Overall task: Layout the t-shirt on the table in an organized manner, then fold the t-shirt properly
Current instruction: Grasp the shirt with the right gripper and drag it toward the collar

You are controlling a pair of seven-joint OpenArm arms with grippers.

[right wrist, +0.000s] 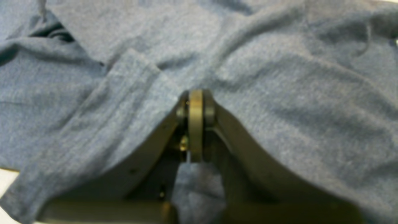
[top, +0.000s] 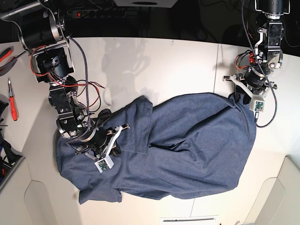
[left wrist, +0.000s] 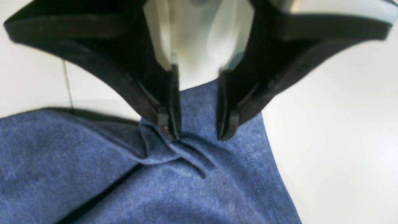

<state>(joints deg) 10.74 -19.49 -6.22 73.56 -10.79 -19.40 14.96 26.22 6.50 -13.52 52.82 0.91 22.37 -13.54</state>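
Observation:
The dark blue t-shirt (top: 187, 150) lies rumpled across the table (top: 164, 65), with a sleeve folded over near its left side. My right gripper (top: 111, 137) sits on the shirt's left part. In the right wrist view its fingertips (right wrist: 196, 102) are pressed together, and none of the t-shirt is caught between the jaws. My left gripper (top: 243, 97) is at the shirt's upper right corner. There its fingers (left wrist: 169, 130) press down on the t-shirt (left wrist: 199, 109) with a gap between them, puckering the cloth. No lettering shows.
A red-handled screwdriver (top: 13, 105) and other tools lie at the table's left edge. A thin dark seam (left wrist: 67, 81) crosses the table (left wrist: 342, 109). The table's front edge has angled corners (top: 42, 187). Cables hang from both arms.

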